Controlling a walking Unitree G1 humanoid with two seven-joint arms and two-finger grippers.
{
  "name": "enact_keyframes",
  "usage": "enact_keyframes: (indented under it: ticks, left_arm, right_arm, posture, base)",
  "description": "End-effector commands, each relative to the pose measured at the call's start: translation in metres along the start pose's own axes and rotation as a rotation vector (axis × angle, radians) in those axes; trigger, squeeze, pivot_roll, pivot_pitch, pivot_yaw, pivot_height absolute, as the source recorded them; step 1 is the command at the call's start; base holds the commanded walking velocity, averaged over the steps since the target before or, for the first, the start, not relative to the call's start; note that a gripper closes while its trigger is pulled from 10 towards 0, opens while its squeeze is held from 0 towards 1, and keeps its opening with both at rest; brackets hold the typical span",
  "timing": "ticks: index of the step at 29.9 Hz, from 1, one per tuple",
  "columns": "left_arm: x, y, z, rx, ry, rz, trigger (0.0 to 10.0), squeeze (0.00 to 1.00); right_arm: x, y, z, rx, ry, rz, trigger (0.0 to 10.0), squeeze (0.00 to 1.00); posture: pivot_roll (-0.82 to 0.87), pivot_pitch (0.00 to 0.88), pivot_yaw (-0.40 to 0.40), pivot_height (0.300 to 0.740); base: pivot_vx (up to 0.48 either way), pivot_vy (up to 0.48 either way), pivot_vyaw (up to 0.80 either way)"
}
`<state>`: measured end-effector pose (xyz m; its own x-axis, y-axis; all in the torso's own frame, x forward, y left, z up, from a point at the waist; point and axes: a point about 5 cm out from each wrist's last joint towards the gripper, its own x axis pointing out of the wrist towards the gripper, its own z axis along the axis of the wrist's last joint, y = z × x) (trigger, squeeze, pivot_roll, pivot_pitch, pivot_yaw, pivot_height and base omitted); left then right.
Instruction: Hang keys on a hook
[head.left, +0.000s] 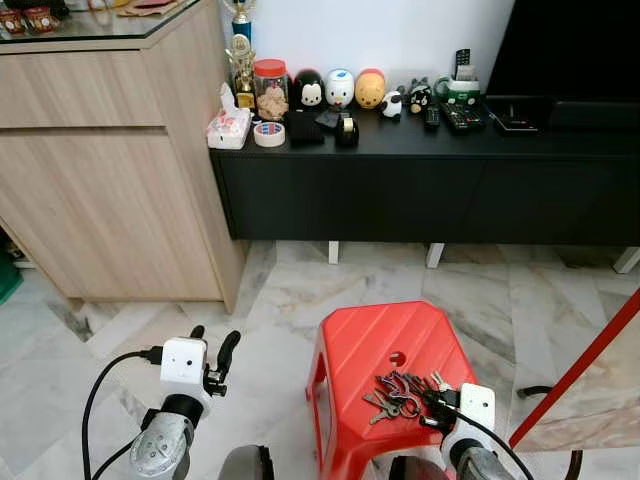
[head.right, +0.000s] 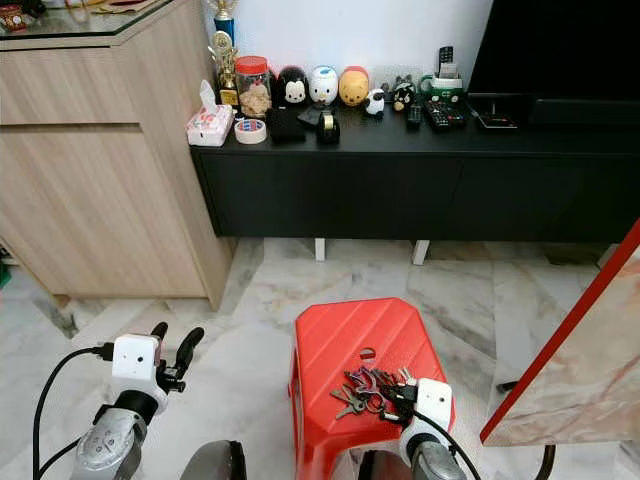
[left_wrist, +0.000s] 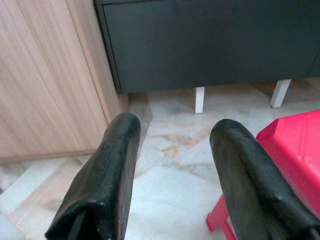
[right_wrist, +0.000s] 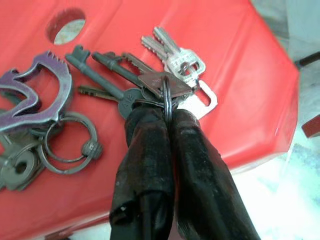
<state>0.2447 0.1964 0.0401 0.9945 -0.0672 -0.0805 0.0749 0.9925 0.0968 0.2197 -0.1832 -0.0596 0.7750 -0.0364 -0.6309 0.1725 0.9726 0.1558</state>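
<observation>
Bottom right of the head frame: our right end effector (right_wrist: 167, 117) sits at the near edge of the red stool (head.left: 365, 345), its two black fingers pinched tight on a ring of the keys (head.left: 398, 393). In the right wrist view we see the ring caught between the fingertips, silver keys just past them, darker old-style keys and a purple carabiner-like piece (right_wrist: 32, 87) toward the stool's hole. The bunch lies flat on the stool top, so we judge this as the grasp step: pinch made, lift not yet done.

Bottom left of the frame: our left end effector (head.left: 212, 352) hangs over the marble floor (head.left: 280, 300), fingers spread wide, holding nothing.

Further up: a black low cabinet (head.left: 420, 185) runs across the middle, its surface carrying a tape roll (head.left: 268, 134), a jar (head.left: 270, 88), round figurines and remotes. A wood cabinet (head.left: 100, 190) fills the upper left.

We can't spot a hook anywhere here. Next move, as we read it: raise the bunch clear without letting the ring slip, then turn or walk to find the hook.
</observation>
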Motion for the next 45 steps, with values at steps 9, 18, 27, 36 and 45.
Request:
enact_keyframes:
  ticks: [9,18,27,36,45]
  left_arm:
    - [-0.004,0.004,-0.009,0.024,0.034,0.021,10.0,0.00]
    - [-0.005,0.004,-0.013,0.029,0.044,0.023,10.0,0.00]
    - [-0.008,0.006,-0.020,0.035,0.071,0.030,10.0,0.00]
    - [-0.021,0.006,-0.047,0.033,0.180,0.043,10.0,0.00]
    - [-0.023,0.006,-0.053,0.034,0.197,0.042,10.0,0.00]
  right_arm:
    - [0.003,0.010,0.051,-0.053,-0.310,0.113,2.9,0.00]
    - [0.006,0.032,0.069,-0.073,-0.370,0.193,10.0,0.00]
    - [0.002,0.030,0.084,-0.082,-0.468,0.159,10.0,0.00]
    - [-0.006,0.025,0.093,-0.090,-0.540,0.112,10.0,0.00]
    - [-0.004,0.028,0.086,-0.080,-0.470,0.100,10.0,0.00]
  posture:
    - [0.04,0.000,-0.045,0.612]
    - [0.04,0.000,-0.047,0.612]
    - [0.04,0.000,-0.046,0.612]
    - [0.03,0.000,-0.044,0.642]
    - [0.04,0.000,-0.047,0.697]
  base:
    - [0.000,0.000,0.00]
    - [0.000,0.000,0.00]
    - [0.000,0.000,0.00]
    - [0.000,0.000,0.00]
    - [0.000,0.000,0.00]
